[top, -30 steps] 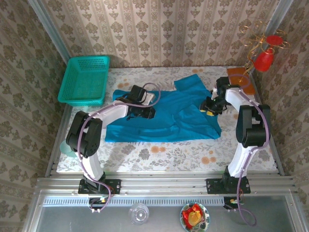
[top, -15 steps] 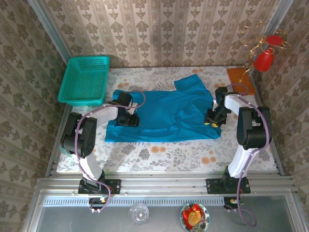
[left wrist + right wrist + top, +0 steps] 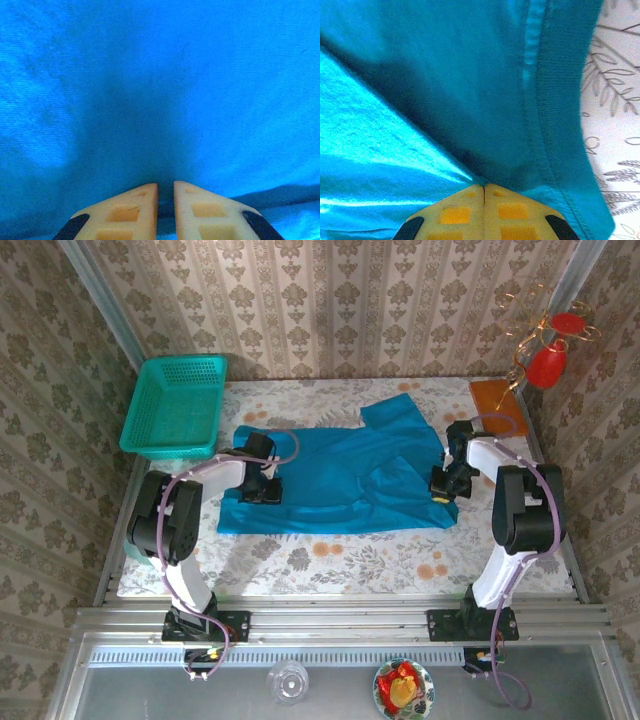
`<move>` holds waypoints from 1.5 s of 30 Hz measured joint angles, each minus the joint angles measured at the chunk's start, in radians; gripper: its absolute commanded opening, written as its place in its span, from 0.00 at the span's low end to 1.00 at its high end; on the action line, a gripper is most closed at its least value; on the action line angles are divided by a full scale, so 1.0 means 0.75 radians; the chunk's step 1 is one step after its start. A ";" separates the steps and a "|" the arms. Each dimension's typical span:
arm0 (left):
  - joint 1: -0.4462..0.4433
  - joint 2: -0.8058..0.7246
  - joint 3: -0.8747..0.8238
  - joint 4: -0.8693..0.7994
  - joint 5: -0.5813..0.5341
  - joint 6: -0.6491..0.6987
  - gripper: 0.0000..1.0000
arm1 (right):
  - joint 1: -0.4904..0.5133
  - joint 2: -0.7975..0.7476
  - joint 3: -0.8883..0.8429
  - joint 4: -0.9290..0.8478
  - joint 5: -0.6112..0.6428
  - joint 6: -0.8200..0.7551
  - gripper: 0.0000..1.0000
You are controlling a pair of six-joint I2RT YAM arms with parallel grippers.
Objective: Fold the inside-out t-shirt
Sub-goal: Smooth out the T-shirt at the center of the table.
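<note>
Clearly the inside-out t-shirt (image 3: 340,480) lies spread flat across the middle of the surface (image 3: 330,555), with an arm at each side edge. The right fingers (image 3: 455,212) are pressed together on cloth beside the hem. The left fingers (image 3: 125,210) stand a sliver apart, deep in fabric (whether they hold any, I cannot tell). It would be best to confirm both pinches are firm, then lift evenly so the fold runs straight.

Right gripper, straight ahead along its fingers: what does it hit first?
The t-shirt. The right gripper is shut with teal cloth right at its fingertips, apparently pinched, and shirt fabric covers the whole line ahead. How deep the cloth lies further along that line is unclear.
</note>
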 measured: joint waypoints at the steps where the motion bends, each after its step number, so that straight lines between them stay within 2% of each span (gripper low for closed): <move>1: 0.001 0.000 0.000 -0.002 -0.005 -0.005 0.16 | -0.001 -0.008 0.000 0.001 0.016 0.001 0.00; 11: 0.001 0.000 0.000 -0.003 -0.031 -0.024 0.16 | -0.006 0.011 0.000 0.005 0.122 0.006 0.00; 12: 0.001 -0.001 0.000 -0.004 -0.031 -0.024 0.16 | -0.006 0.015 0.000 0.005 0.128 0.006 0.02; 17: 0.003 -0.035 0.000 -0.033 -0.061 -0.025 0.19 | -0.008 0.015 0.000 0.003 0.160 0.022 0.30; 21: 0.005 -0.146 -0.003 -0.063 -0.093 -0.030 0.19 | -0.012 -0.050 -0.003 -0.002 0.165 0.046 0.35; 25: 0.021 -0.331 -0.050 -0.073 -0.124 -0.048 0.19 | -0.012 -0.211 -0.065 0.009 0.108 0.088 0.38; 30: 0.086 -0.466 -0.193 -0.085 -0.130 -0.081 0.19 | -0.012 -0.375 -0.231 0.034 -0.027 0.154 0.38; 32: 0.120 -0.484 -0.272 -0.087 -0.129 -0.100 0.19 | -0.012 -0.409 -0.297 0.047 -0.087 0.183 0.41; 35: 0.180 -0.486 -0.373 -0.086 -0.116 -0.135 0.19 | -0.013 -0.411 -0.357 0.079 -0.146 0.216 0.51; 39: 0.261 -0.487 -0.456 -0.068 -0.085 -0.185 0.19 | -0.036 -0.369 -0.393 0.156 -0.185 0.272 0.56; 45: 0.369 -0.514 -0.543 0.016 0.002 -0.263 0.19 | -0.167 -0.345 -0.485 0.247 -0.194 0.369 0.62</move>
